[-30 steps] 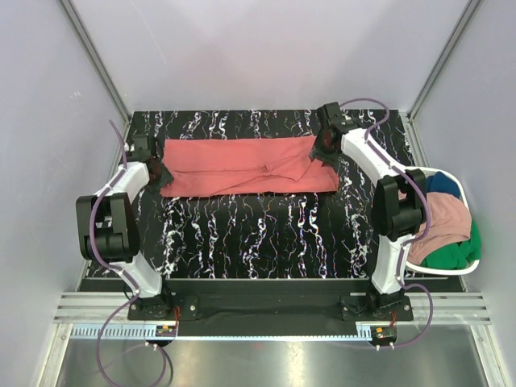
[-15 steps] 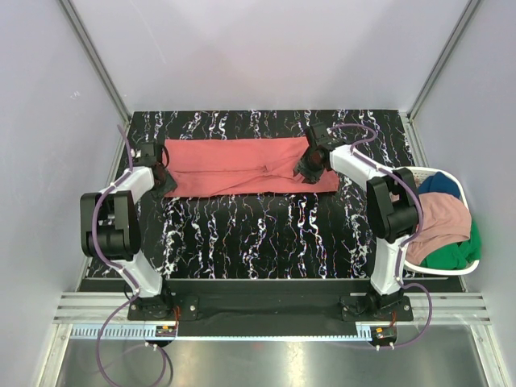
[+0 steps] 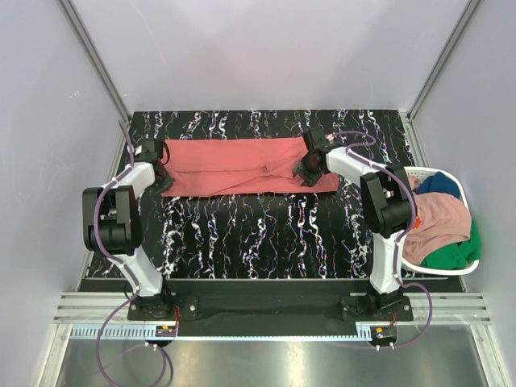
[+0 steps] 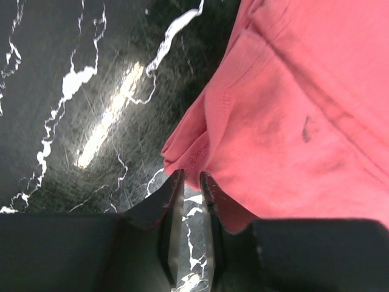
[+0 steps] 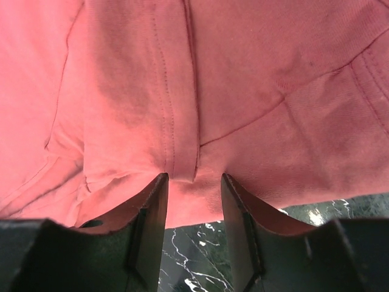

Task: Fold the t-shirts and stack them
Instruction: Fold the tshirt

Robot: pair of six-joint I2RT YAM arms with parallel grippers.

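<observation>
At the far side of the counter (image 3: 266, 234), the coral-red t-shirt (image 3: 242, 165) is lying part-folded. Right fingers (image 5: 155, 201) are standing apart over its seam; left fingers (image 4: 175, 193) are sitting nearly together beside its corner. Three more t-shirts (image 3: 443, 218) are waiting in the basket (image 3: 477, 260), unfolded and unstacked.

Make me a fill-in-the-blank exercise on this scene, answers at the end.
The shirt laid out on the table is ___ in colour.
The other shirts sit in a white ___ by the right arm.
The right gripper points down at the laid-out shirt with its fingers ___.
Answers: red; basket; open.
</observation>
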